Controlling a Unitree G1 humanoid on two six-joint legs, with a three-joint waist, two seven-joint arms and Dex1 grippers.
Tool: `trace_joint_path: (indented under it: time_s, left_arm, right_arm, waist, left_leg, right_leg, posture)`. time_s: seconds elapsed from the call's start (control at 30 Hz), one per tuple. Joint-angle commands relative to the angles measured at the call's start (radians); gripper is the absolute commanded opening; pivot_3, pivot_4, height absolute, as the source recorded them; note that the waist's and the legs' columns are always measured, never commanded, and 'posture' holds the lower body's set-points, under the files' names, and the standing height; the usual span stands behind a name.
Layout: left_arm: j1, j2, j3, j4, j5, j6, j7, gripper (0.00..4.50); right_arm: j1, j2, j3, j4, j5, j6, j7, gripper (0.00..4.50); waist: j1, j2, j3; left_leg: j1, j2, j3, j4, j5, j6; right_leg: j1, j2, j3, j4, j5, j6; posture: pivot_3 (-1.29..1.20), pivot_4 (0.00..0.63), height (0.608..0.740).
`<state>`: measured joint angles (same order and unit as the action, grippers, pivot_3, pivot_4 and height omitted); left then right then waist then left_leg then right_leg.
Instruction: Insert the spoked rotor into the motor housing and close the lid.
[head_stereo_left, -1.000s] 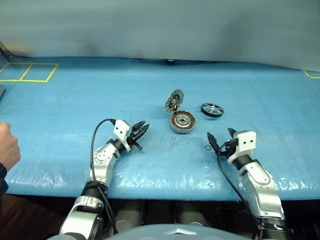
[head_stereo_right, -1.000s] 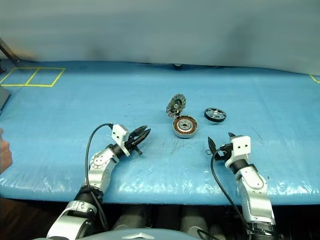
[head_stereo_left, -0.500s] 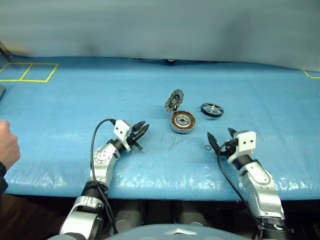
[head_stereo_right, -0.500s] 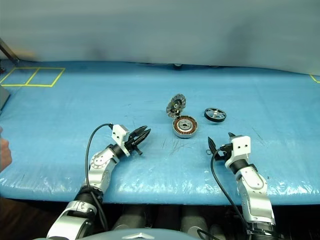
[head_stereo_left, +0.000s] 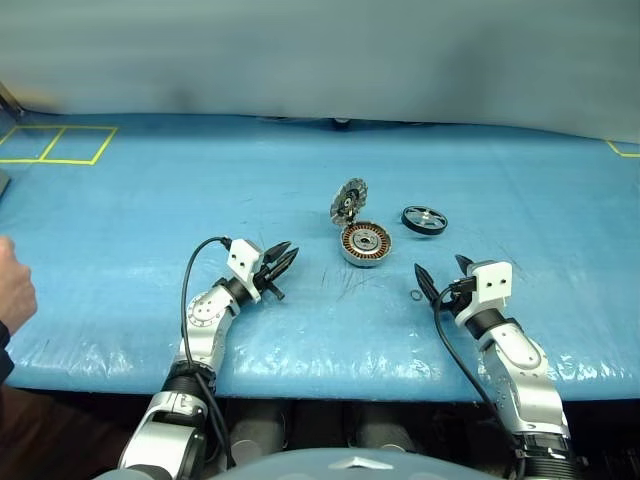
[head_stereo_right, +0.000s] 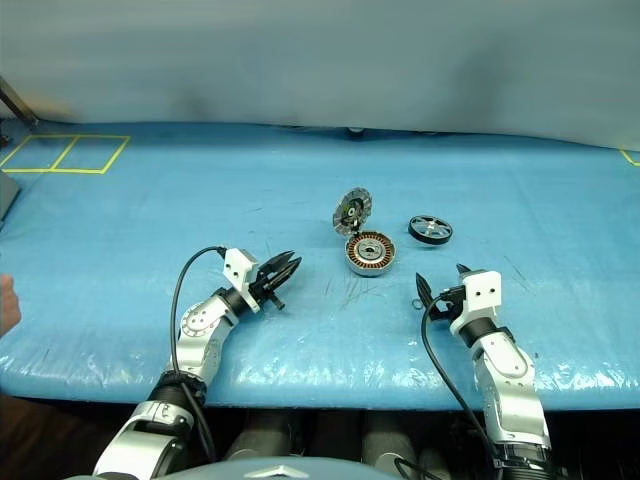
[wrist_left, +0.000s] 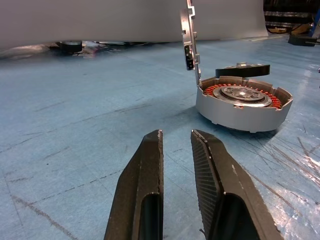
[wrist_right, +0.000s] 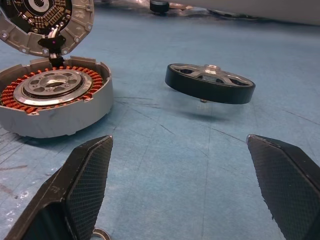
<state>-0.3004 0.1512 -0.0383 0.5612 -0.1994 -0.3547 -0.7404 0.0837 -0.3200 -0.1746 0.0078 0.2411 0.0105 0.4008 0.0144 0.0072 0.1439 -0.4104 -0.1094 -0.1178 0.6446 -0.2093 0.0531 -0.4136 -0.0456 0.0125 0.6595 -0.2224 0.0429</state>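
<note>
The motor housing (head_stereo_left: 365, 243), a silver cup with copper windings, lies at the middle of the blue table. Its lid (head_stereo_left: 348, 201) stands upright and open at the housing's far left edge. The spoked rotor (head_stereo_left: 424, 219), a black ring with silver spokes, lies flat just right of the housing. My left gripper (head_stereo_left: 292, 249) hovers left of the housing and points at it. Its fingers (wrist_left: 150, 170) are open by a narrow gap with nothing between them. My right gripper (head_stereo_left: 439, 265) is wide open and empty, nearer than the rotor (wrist_right: 210, 82) and housing (wrist_right: 52, 97).
A small metal ring (head_stereo_left: 415, 295) lies on the table beside my right gripper's left finger. A person's hand (head_stereo_left: 12, 290) shows at the left edge. Yellow tape squares (head_stereo_left: 55, 145) mark the far left. The table's front edge (head_stereo_left: 330, 385) runs below both arms.
The person's hand at the left edge has drawn back slightly. Both arms, the housing, lid and rotor are as before.
</note>
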Motion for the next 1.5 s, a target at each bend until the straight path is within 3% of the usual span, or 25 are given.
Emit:
trace_joint_path:
  time_s: [0.03,0.43,0.6,0.83,0.93,1.03,1.23,1.5]
  left_arm:
    - [-0.013,0.003,0.009,-0.036,-0.005,-0.016,0.003,0.91]
    - [-0.014,0.002,0.005,-0.034,-0.004,-0.011,-0.001,0.91]
    - [-0.020,0.006,0.006,-0.030,-0.003,-0.011,-0.001,0.91]
    - [-0.023,0.002,0.007,-0.024,-0.002,-0.015,0.005,0.91]
    - [-0.022,0.000,0.004,-0.019,0.001,-0.017,0.007,0.91]
    - [-0.022,-0.003,0.002,-0.019,0.003,-0.016,0.010,0.91]
    - [-0.015,-0.007,-0.002,-0.029,0.004,-0.015,0.015,0.91]
    - [0.003,-0.004,0.001,-0.051,0.002,-0.014,0.023,0.91]
  right_arm:
    - [-0.013,-0.014,-0.005,-0.040,0.002,-0.004,0.010,4.47]
    - [-0.006,-0.028,0.012,-0.053,-0.016,0.011,0.025,4.47]
    - [0.000,-0.125,0.046,-0.150,-0.039,0.112,0.084,4.47]
    - [-0.089,-0.354,0.144,-0.321,-0.035,0.360,0.262,4.47]
    - [-0.200,-0.486,0.267,-0.353,-0.092,0.454,0.389,4.47]
    - [-0.352,-0.534,0.379,-0.333,-0.123,0.501,0.489,4.47]
    - [-0.645,-0.506,0.584,-0.141,-0.259,0.469,0.630,4.47]
    - [-0.811,-0.443,0.682,0.085,-0.364,0.380,0.727,4.47]
  waist:
    - [0.000,0.000,0.000]
    - [0.000,0.000,0.000]
    - [0.000,0.000,0.000]
    - [-0.001,-0.001,0.001]
    - [-0.001,-0.001,0.001]
    - [-0.001,-0.004,0.003]
    - [0.001,-0.006,0.005]
    - [0.006,-0.006,0.005]
  left_leg:
    - [0.000,0.000,0.000,0.000,0.000,0.000]
    - [0.000,0.000,0.000,0.000,0.000,0.000]
    - [0.000,0.000,0.000,0.000,0.000,0.000]
    - [-0.001,0.000,0.000,0.001,0.000,0.000]
    - [-0.001,0.001,0.000,0.001,0.000,0.000]
    - [-0.003,0.001,0.000,0.001,0.000,0.001]
    - [-0.004,0.000,0.000,0.002,-0.001,0.001]
    - [-0.006,-0.001,0.000,0.002,-0.002,0.001]
  right_leg:
    - [0.000,0.000,0.000,0.000,0.000,0.000]
    - [0.000,0.000,0.000,0.000,0.000,0.000]
    - [0.000,0.000,0.000,0.000,0.000,0.000]
    - [0.000,0.000,0.000,0.000,-0.001,0.002]
    - [0.000,0.000,-0.002,0.000,-0.001,0.001]
    - [-0.001,-0.001,-0.002,-0.001,-0.001,0.001]
    - [-0.002,-0.001,-0.003,-0.002,0.002,-0.003]
    - [-0.003,-0.003,-0.002,-0.003,0.002,-0.003]
  posture:
    - [0.00,0.150,0.740]
    - [0.00,0.150,0.740]
    - [0.00,0.150,0.740]
    - [0.00,0.150,0.740]
    - [0.00,0.150,0.740]
    - [0.00,0.150,0.740]
    - [0.00,0.150,0.740]
    - [0.00,0.150,0.740]
